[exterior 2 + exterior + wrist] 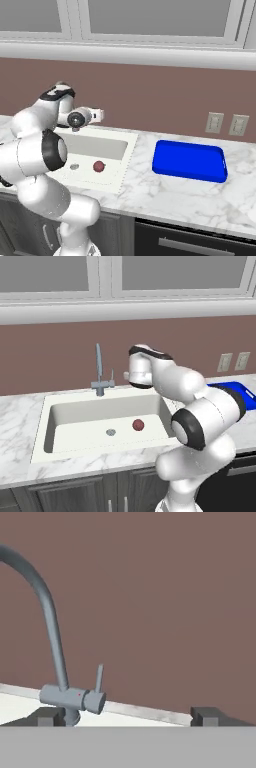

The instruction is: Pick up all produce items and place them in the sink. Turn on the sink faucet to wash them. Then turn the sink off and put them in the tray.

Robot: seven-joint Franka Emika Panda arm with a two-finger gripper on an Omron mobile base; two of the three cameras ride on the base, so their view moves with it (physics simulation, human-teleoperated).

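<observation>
Fruit (138,425) is lying on the sink (65,411) floor beside the drain, so loading looks done. End effector (129,716), fingers apart and empty, is facing the faucet (70,697) lever. Washing, shutting off and moving to the tray (189,161) are remaining.

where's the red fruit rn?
The red fruit lies on the floor of the sink, just right of the drain in the left base view, below and right of the faucet.
</observation>
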